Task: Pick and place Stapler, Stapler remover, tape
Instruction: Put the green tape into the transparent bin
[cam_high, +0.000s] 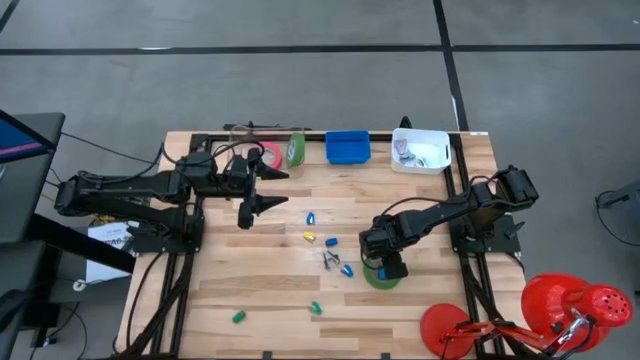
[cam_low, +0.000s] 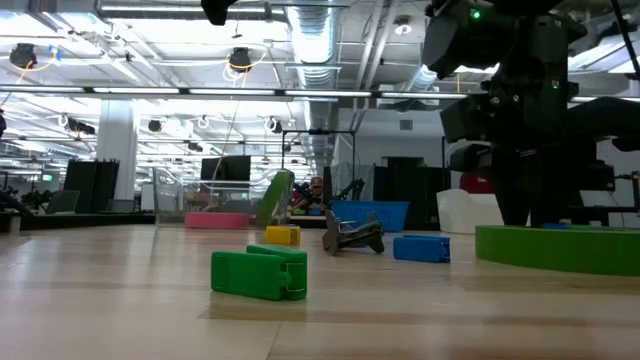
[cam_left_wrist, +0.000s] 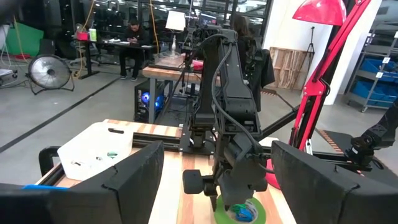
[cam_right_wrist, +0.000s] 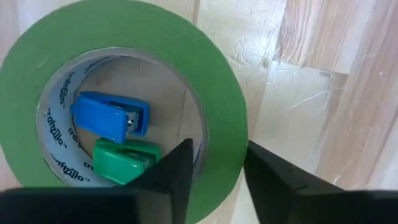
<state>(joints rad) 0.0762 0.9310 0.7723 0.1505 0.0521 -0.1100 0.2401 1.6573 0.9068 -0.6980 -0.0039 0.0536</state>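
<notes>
Down at the front right of the wooden table (cam_high: 260, 300), right gripper (cam_high: 384, 268) over a flat green tape roll (cam_right_wrist: 230, 106), fingers (cam_right_wrist: 171, 171) parted narrowly and straddling the roll's wall, one inside the ring, one outside. Inside the ring, lying on the wood: a small blue stapler (cam_right_wrist: 112, 117) and a small green stapler (cam_right_wrist: 124, 160), just beside each other. Left gripper (cam_high: 255, 190) raised above the table's rear left, fingers spread wide, holding nothing. Behind it at the back edge, a pink-red tape roll (cam_high: 270, 154) and a second green tape roll (cam_high: 296, 150), the latter tilted on edge. Farther along the back edge, a blue bin (cam_high: 347, 147) and a white bin (cam_high: 420, 150). Scattered mid-table: more tiny coloured staplers and a dark metal staple remover (cam_low: 352, 237).
</notes>
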